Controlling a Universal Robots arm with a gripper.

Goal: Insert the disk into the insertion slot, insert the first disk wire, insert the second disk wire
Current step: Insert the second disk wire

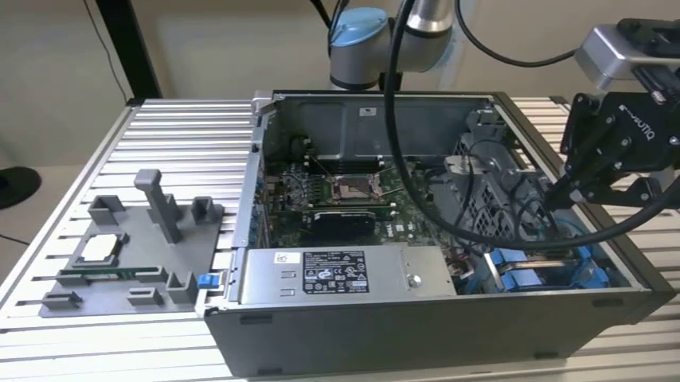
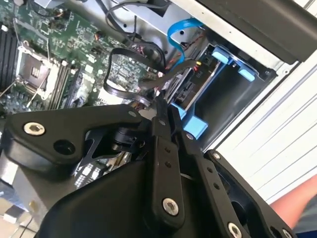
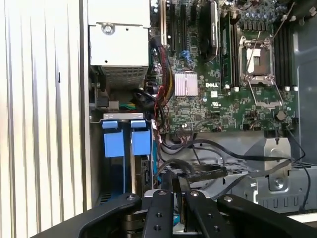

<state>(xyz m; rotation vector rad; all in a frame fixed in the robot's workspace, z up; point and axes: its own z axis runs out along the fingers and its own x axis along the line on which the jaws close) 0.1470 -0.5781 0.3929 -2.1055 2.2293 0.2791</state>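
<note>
Black two-finger gripper (image 3: 178, 186) pinched narrow on black flat wire connector (image 3: 203, 174), just beside grey-metal, blue-railed insertion slot (image 3: 124, 144).

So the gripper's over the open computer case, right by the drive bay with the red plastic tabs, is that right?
Not quite: the plastic tabs are bright blue, not red, as the first wrist view shows. The rest holds: the gripper is over the open computer case, right by the drive bay.
</note>
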